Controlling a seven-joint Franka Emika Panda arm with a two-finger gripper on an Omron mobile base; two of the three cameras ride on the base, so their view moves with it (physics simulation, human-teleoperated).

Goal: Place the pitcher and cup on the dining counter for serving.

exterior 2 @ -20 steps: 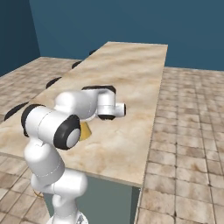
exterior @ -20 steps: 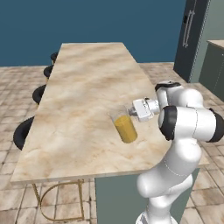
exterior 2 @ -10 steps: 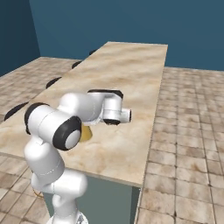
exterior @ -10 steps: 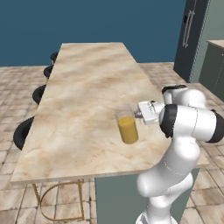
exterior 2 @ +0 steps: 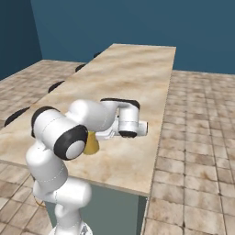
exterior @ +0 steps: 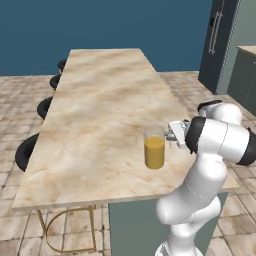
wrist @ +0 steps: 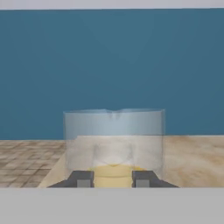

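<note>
Though the clear cylindrical glass pitcher (exterior: 154, 147) of orange-yellow liquid already stands upright near the near edge of the long beige marble-patterned worktop (exterior: 105, 95), the claw (wrist: 113, 178) sits right at it, whether pinching I cannot tell; the cup seems yet to come.

The pitcher (exterior: 154, 146) looks like clear, smooth glass, and you can see the orange-yellow juice through it. It stands on the dining counter (exterior: 100, 115), which looks like beige stone with brown swirls, smooth and a little shiny. Beside the counter, the stools (exterior: 26, 152) look black and soft. Under the counter, a thin frame (exterior: 67, 227) looks like shiny gold metal. The floor (exterior 2: 197, 137) around the counter is brown stone tiles, dull and rough.
</note>
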